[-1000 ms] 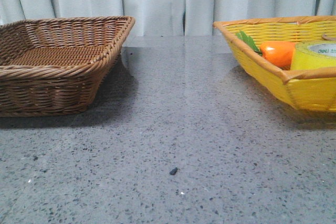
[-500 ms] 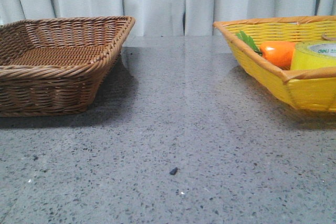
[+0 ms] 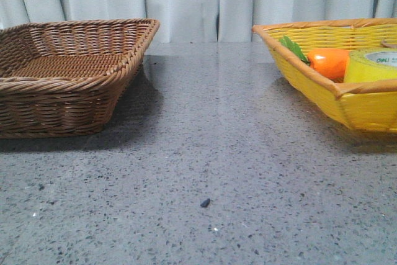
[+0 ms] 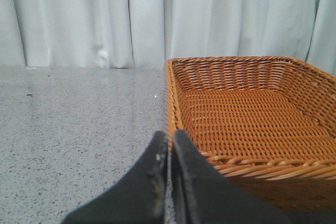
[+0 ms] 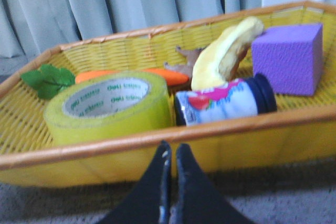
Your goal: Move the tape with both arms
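The tape [image 5: 107,107], a wide yellow roll with a white core and green lettering, lies flat inside the yellow basket [image 5: 220,129]; the front view shows the tape [image 3: 372,65] at the far right behind the basket's rim [image 3: 347,88]. My right gripper [image 5: 171,147] is shut and empty, just outside the basket's near wall, short of the tape. My left gripper [image 4: 169,137] is shut and empty at the near corner of the brown wicker basket [image 4: 252,114]. Neither gripper shows in the front view.
Beside the tape lie an orange carrot with green leaves [image 5: 131,74], a banana [image 5: 223,56], a purple cube [image 5: 289,56] and a small bottle on its side [image 5: 226,100]. The brown basket [image 3: 68,72] sits empty at the left of the grey speckled table [image 3: 205,153].
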